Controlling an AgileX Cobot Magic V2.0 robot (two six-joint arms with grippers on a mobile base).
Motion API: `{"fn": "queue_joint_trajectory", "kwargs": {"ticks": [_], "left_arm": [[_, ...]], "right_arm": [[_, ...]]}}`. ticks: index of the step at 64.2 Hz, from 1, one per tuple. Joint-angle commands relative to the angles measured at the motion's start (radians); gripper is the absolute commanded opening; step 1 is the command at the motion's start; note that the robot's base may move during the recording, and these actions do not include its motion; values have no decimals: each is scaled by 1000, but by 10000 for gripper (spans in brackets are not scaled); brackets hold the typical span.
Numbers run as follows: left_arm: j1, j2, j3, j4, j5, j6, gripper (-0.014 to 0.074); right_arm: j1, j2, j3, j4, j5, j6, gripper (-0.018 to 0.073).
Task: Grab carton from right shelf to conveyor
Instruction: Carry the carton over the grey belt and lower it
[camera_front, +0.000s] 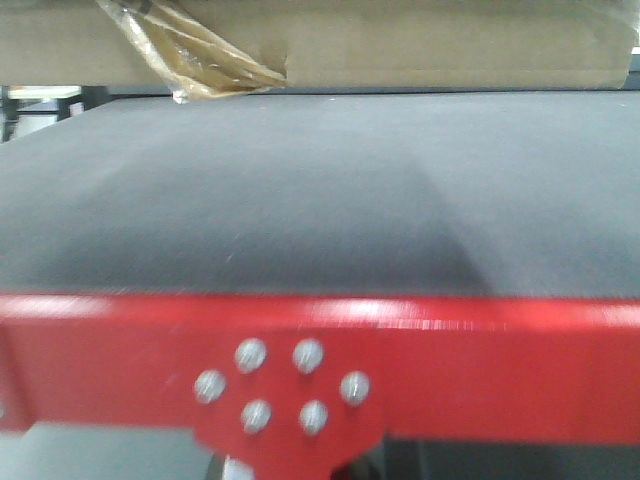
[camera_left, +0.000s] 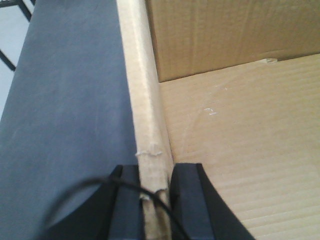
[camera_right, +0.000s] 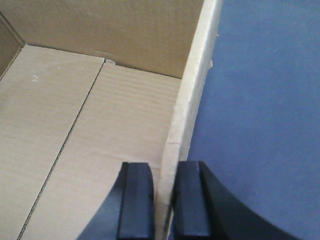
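Observation:
The brown carton (camera_front: 420, 45) fills the top of the front view, with a ragged strip of yellowish tape (camera_front: 200, 55) hanging off its lower edge. It is held up over the dark grey conveyor (camera_front: 300, 190), clear of the belt. My left gripper (camera_left: 155, 172) is shut on the carton's left wall (camera_left: 145, 100), one finger inside and one outside. My right gripper (camera_right: 165, 170) is shut on the right wall (camera_right: 192, 95) the same way. Both wrist views look down into the open carton (camera_left: 240, 140) (camera_right: 100, 125). The right shelf is out of view.
The belt's red front border (camera_front: 450, 350) with several screw heads runs across the bottom of the front view. Dark belt lies outside both carton walls (camera_left: 70, 110) (camera_right: 260, 100). A strip of light floor and dark frame bars (camera_left: 10, 50) lies beyond the belt's left edge.

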Motion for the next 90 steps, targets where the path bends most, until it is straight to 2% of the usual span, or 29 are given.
{"fn": "queue_joint_trajectory", "kwargs": {"ticks": [1,90], "left_arm": [[4,-13,-4,86,-2,11,-16],[4,-13,-4,86,-2,11,-16]], "right_arm": [[-5,-14,-6,-25,-32,-23,-64],[-5,-14,-6,-25,-33,-23,-64]]}}
